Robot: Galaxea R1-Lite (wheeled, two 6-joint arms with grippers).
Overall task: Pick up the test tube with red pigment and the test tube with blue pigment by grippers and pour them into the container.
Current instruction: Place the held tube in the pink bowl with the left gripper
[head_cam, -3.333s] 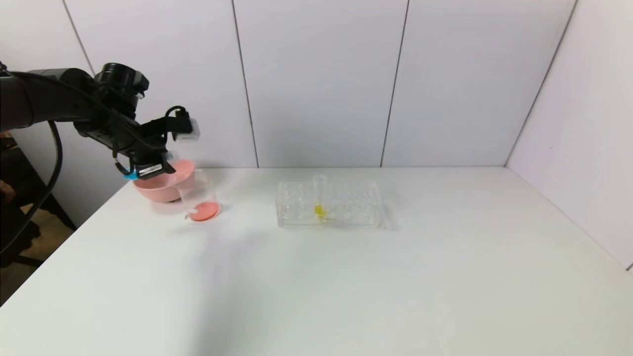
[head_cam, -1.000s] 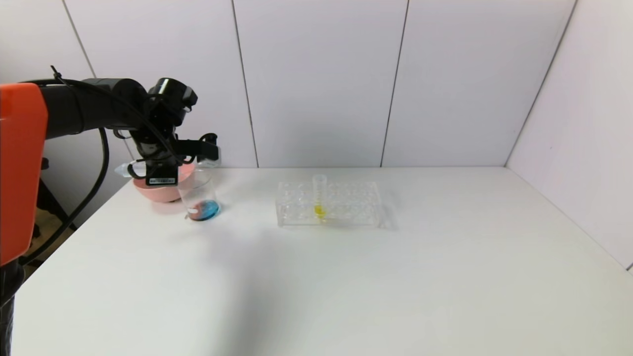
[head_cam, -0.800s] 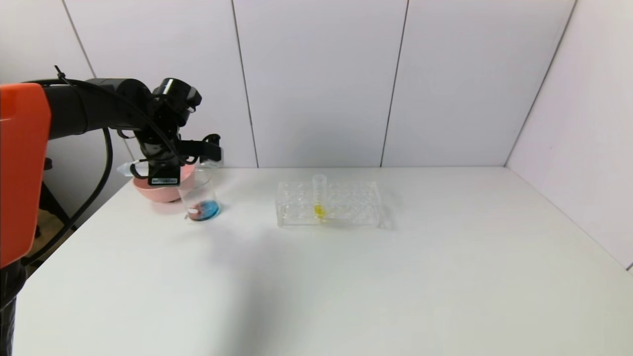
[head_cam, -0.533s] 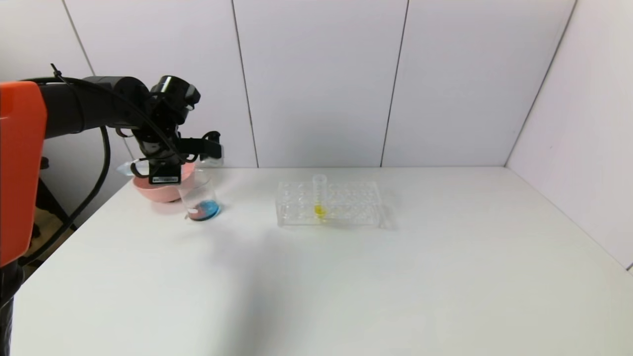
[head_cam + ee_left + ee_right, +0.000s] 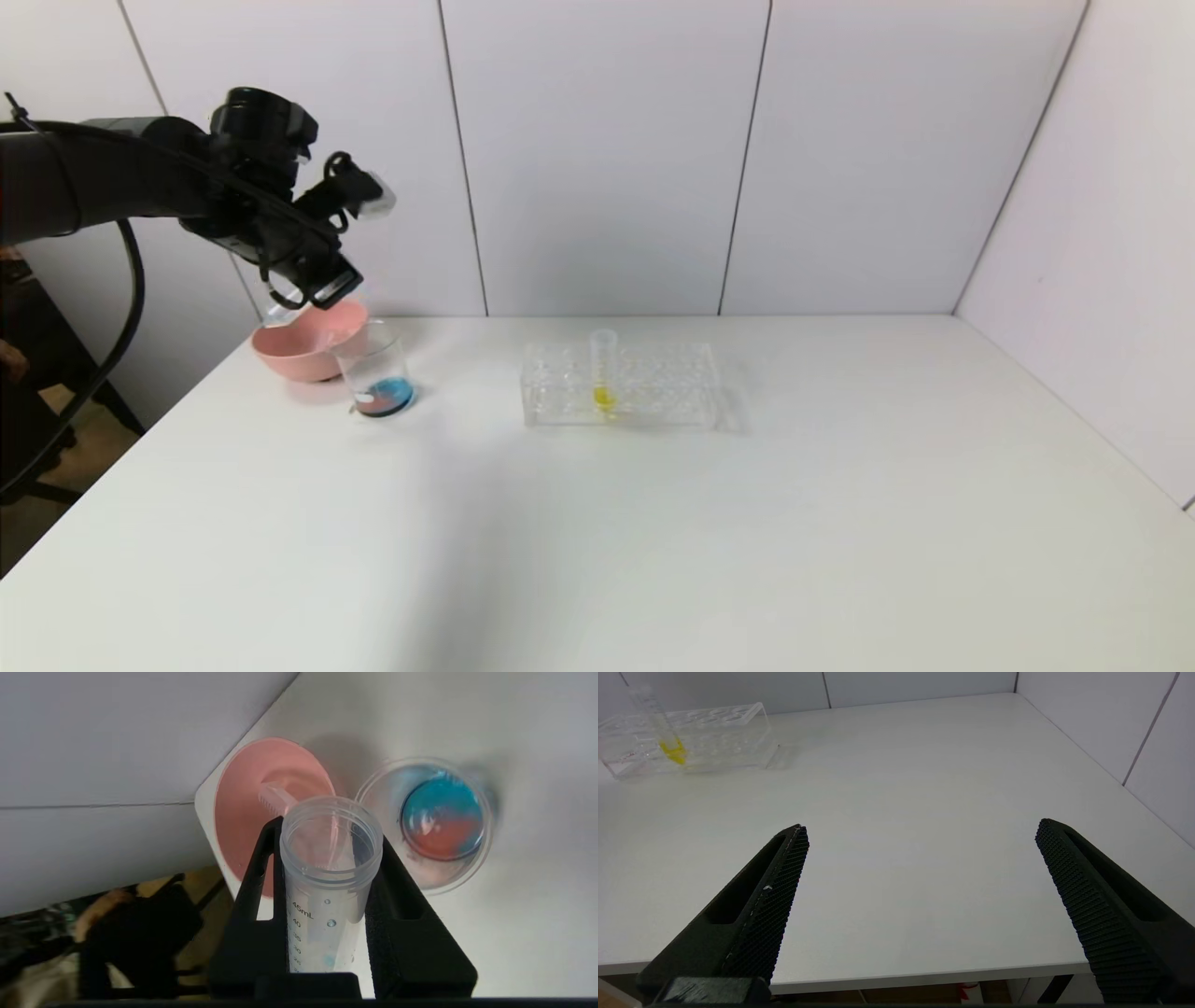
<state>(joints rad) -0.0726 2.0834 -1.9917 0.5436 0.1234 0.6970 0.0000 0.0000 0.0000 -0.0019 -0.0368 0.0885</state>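
My left gripper [image 5: 322,280] hangs above the pink bowl [image 5: 308,350], just left of the container [image 5: 376,378]. It is shut on the test tube with blue pigment [image 5: 327,882], which holds only a small blue trace. The tube's open mouth points up, away from the bowl. The container, a clear beaker [image 5: 441,821], holds blue and red liquid side by side. Another clear tube [image 5: 275,800] lies in the pink bowl [image 5: 243,812]; no liquid shows in it. My right gripper [image 5: 922,828] is open and empty over the table's near edge, outside the head view.
A clear tube rack [image 5: 621,385] stands mid-table with one yellow-liquid tube [image 5: 603,373] upright in it; it also shows in the right wrist view [image 5: 686,742]. The bowl sits at the table's far left corner, close to the wall and the table edge.
My left gripper has turned a little but stayed above the pink bowl, still holding the tube. Since the oldest frame the beaker has gained blue liquid beside the red.
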